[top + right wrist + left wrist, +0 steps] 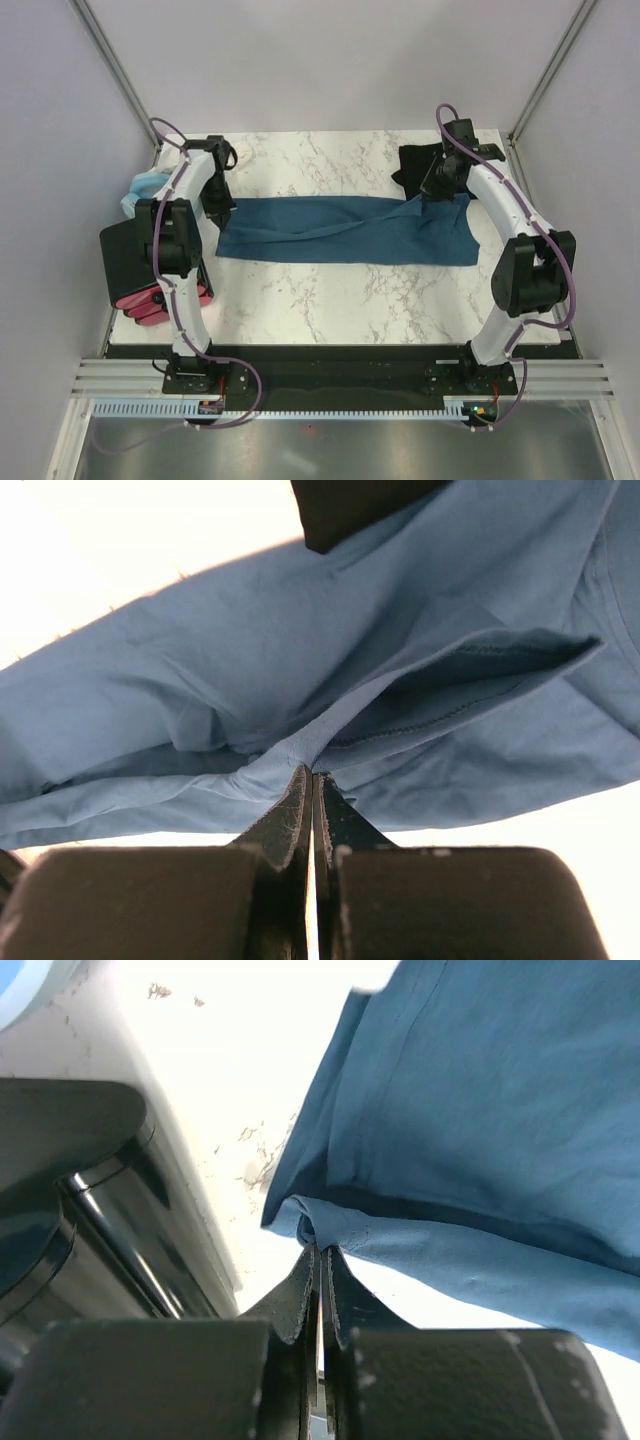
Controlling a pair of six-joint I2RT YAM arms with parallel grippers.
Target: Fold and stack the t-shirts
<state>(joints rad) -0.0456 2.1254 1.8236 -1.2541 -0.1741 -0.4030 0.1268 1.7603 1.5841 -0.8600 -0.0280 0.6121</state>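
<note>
The dark teal-blue t-shirt (340, 232) lies stretched left to right across the marble table (330, 300). My left gripper (222, 214) is shut on its left end; the left wrist view shows the jaws (320, 1250) pinching a bunched corner of the cloth (470, 1110). My right gripper (436, 196) is shut on the shirt's right part, beside a sleeve; in the right wrist view the jaws (312, 772) grip a raised fold of the blue fabric (250, 660). The black t-shirt (415, 163) lies at the back right, just behind the right gripper, and shows at the top of the right wrist view (350, 505).
A pale blue ring-shaped item (140, 188) sits at the table's left edge. In front of it are a black box (128, 258) and a pink-red object (150, 302). The box's dark side (90, 1190) is close to my left gripper. White walls enclose the table.
</note>
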